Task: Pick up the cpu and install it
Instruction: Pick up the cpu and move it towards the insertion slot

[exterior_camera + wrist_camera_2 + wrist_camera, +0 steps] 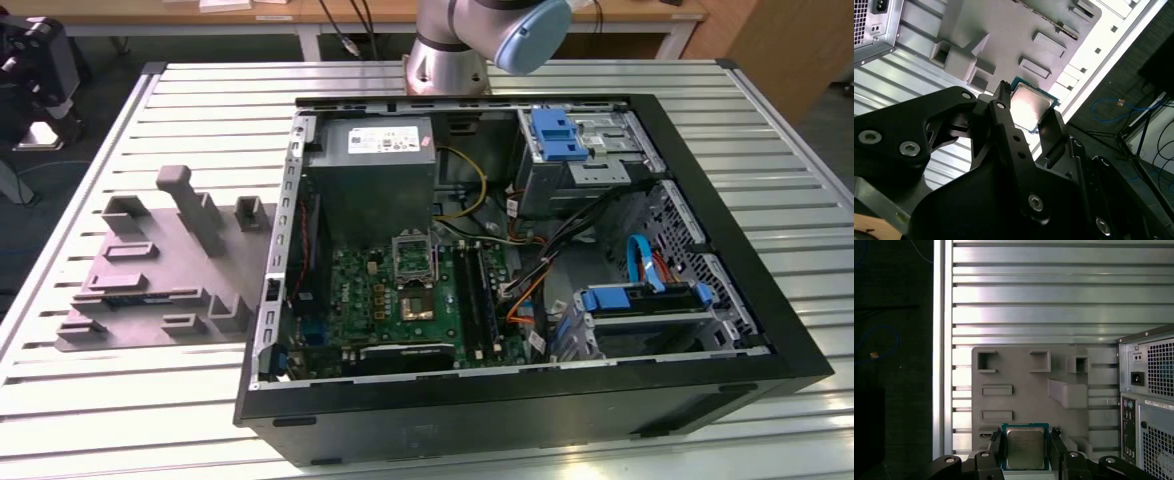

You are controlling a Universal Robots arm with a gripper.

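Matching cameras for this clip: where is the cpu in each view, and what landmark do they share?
First wrist view: the gripper clamps the cpu in front of the grey tray.
Second wrist view: the cpu is held the same way, the grey tray behind it.
Exterior view: the grey tray lies at the exterior view's left of the computer case; it is the shared landmark.

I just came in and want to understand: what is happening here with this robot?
The robot arm's gripper holds the cpu between its fingers, with the grey parts tray beyond it in both wrist views. The open computer case lies on the slatted table; the cpu is not installed yet.
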